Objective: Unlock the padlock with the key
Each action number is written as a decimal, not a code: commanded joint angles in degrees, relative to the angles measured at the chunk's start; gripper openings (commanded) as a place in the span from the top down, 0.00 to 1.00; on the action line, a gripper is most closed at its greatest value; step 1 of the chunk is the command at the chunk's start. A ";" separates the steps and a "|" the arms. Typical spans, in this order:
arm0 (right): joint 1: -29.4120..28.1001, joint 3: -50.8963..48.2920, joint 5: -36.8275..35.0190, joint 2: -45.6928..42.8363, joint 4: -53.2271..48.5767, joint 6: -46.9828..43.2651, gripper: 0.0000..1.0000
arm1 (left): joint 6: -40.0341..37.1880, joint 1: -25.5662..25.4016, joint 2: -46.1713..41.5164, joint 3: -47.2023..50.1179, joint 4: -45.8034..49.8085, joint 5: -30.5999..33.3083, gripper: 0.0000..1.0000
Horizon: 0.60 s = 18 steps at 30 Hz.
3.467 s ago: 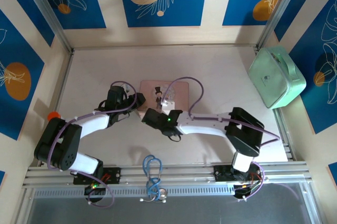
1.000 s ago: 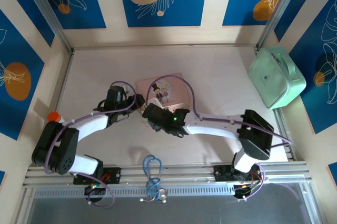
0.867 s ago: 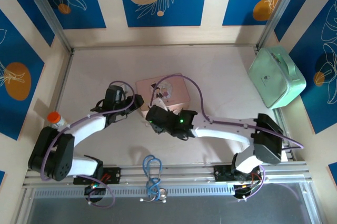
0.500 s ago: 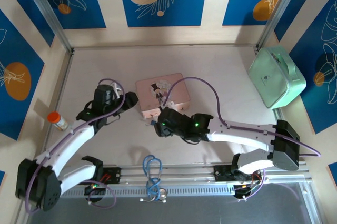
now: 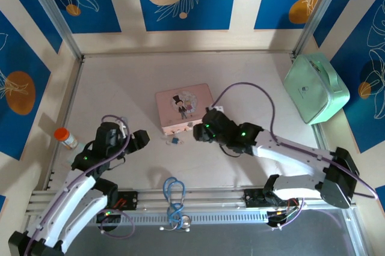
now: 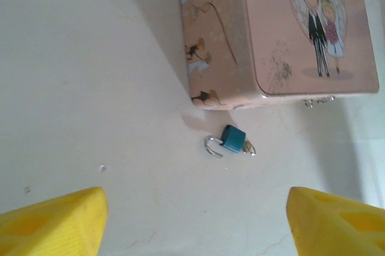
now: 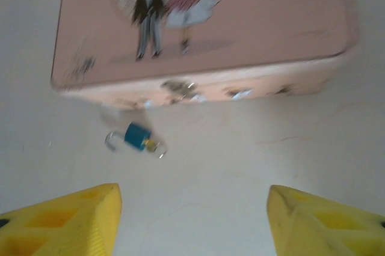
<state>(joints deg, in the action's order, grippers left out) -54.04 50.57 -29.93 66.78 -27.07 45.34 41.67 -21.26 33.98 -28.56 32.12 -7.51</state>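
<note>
One padlock point(image 6: 231, 140) lies on the table point(image 5: 120, 88), just near of the pink tin point(image 5: 184, 107), with what looks like the key point(image 6: 248, 147) in its end. Left gripper point(image 6: 194, 223) and right gripper point(image 7: 192, 220) flank it, fingers spread wide and empty, probably leaving room to approach.

The top external camera sits high behind the arm bases and looks steeply down over the whole pale tabletop point(image 5: 252, 76). Each wrist camera looks down at the tabletop from close range, the right one blurred. All three views share the flat pink rectangular tin with a cartoon couple on its lid point(image 5: 183, 107) point(image 6: 289, 33) point(image 7: 228, 21) and the tiny blue-bodied padlock point(image 5: 173, 140) point(image 6: 231, 140) point(image 7: 137, 137) beside it.
</note>
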 commanded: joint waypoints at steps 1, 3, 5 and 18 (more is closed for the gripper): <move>3.59 -0.43 -7.80 -6.83 -4.57 2.12 0.33 | -6.62 -0.01 -0.74 -6.25 6.81 11.03 0.16; 6.25 -0.85 -13.35 -10.44 -6.90 1.09 0.29 | -8.79 -0.01 0.34 -9.06 7.25 18.62 0.13; 9.30 -2.14 -16.01 -13.04 -6.15 -3.82 0.26 | -10.53 -0.01 2.31 -11.15 6.20 25.32 0.07; 32.20 -18.28 -21.13 -7.15 18.30 -16.23 0.19 | -41.62 3.09 23.94 6.73 -53.42 54.14 0.00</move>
<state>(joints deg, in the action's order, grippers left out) -24.43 32.80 -46.41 56.10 -17.65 33.01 10.33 -19.92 54.70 -26.57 1.74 39.66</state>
